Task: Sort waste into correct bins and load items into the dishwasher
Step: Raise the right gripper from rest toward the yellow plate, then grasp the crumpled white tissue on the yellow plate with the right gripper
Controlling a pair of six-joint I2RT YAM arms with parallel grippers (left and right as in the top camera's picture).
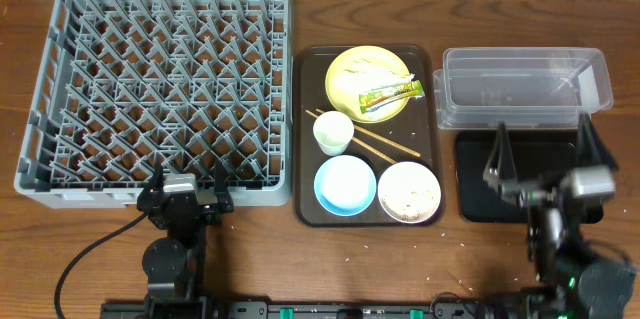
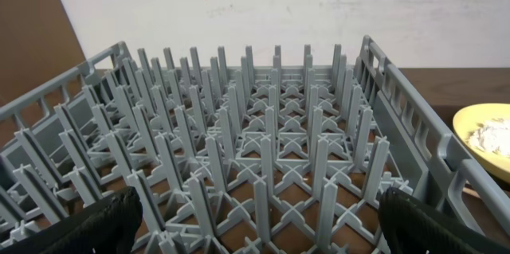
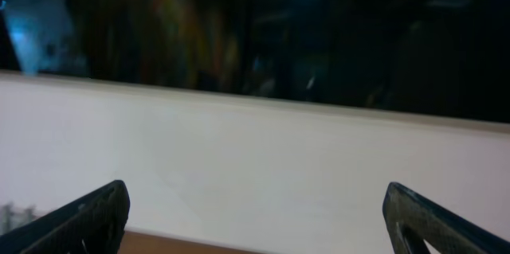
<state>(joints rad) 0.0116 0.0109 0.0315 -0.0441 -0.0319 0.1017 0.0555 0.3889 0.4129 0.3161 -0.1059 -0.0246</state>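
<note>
The grey dishwasher rack [image 1: 160, 79] fills the left of the table, with nothing among its pegs [image 2: 263, 150]. A yellow plate [image 1: 367, 81] holds the green-and-yellow wrapper [image 1: 392, 92] and rice scraps. Below it are a white cup [image 1: 333, 132], chopsticks [image 1: 380, 141], a light blue bowl [image 1: 345, 184] and a white bowl [image 1: 409, 191] with scraps. At the right are the clear bin [image 1: 525, 86] and the black tray bin [image 1: 475, 184]. My left gripper [image 1: 188, 177] stands open at the rack's near edge. My right gripper [image 1: 545, 147] is open above the black bin, holding nothing.
The dishes sit on a dark brown serving tray [image 1: 303, 159] between rack and bins. The plate's edge [image 2: 486, 138] shows at the right of the left wrist view. The right wrist view shows a white wall with a dark area above it and a thin strip of brown table below.
</note>
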